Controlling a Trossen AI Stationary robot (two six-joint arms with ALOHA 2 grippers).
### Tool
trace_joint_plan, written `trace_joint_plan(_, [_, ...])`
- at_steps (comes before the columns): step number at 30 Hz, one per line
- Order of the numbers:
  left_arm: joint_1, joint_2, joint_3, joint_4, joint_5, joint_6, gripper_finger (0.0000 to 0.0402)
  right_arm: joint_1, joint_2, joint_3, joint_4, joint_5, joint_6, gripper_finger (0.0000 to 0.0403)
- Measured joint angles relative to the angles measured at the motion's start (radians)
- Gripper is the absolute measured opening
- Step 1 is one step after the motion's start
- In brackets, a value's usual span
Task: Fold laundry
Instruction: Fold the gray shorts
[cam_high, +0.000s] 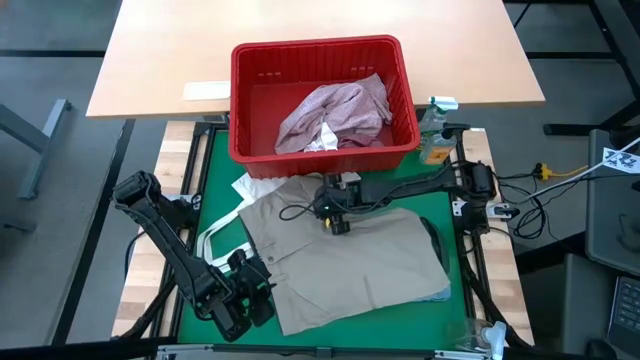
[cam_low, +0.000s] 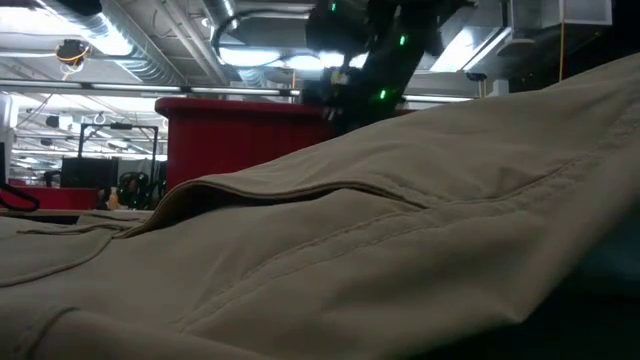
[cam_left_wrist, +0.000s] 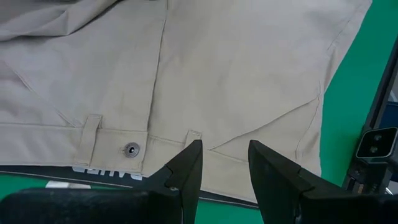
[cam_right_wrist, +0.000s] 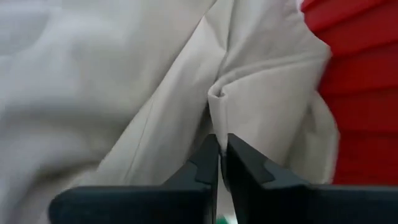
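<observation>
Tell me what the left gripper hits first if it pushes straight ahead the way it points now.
Most likely the beige-khaki pants: the left gripper, fingers apart, points at their waistband edge, though depth is unclear.

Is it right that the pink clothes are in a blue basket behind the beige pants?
Not quite. The basket is red, not blue, as the high view shows. The rest holds: the pink clothes lie inside it, and it sits behind the beige pants spread on the table.

Red basket (cam_high: 322, 68), white tote (cam_high: 262, 187)
</observation>
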Motion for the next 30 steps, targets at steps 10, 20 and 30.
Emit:
trace_joint_plan(10, [0.046,0.0,0.0,-0.086,-0.001,-0.008,0.0124,0.081,-0.12,0.167,-0.285,0.095,0.032,0.0017])
trace_joint_plan(20, [0.152,0.0,0.0,-0.301,0.0,-0.01,0.0124,0.09,-0.226,0.235,-0.449,0.134,0.174,0.0009])
trace_joint_plan(30, [0.27,0.0,0.0,-0.394,0.007,0.0,0.0124,0.09,-0.281,0.235,-0.562,0.133,0.222,0.0006])
